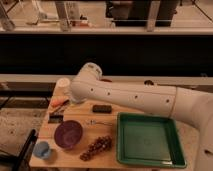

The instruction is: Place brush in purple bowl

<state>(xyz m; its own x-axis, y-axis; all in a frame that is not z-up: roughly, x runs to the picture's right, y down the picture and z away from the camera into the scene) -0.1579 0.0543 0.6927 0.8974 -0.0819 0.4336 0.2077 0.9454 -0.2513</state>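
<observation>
The brush (56, 119), small, black and squarish, is held up by my gripper over the left edge of the wooden table (75, 162). The purple bowl (68, 134) sits just right of and in front of it, with nothing in it. My white arm (130, 97) reaches from the right across the back of the table. Its gripper (70, 98) is at the arm's left end, well up over the table beside the orange carrot-like thing (60, 103), holding the brush. The arm covers most of the gripper.
A longer black oblong bar (101, 108) lies mid-table, with a small metal piece (100, 122) in front of it. A green tray (150, 141) fills the right side. Dark grapes (97, 145) and a small blue cup (41, 149) sit at the front. A white cup (62, 82) stands at the back left.
</observation>
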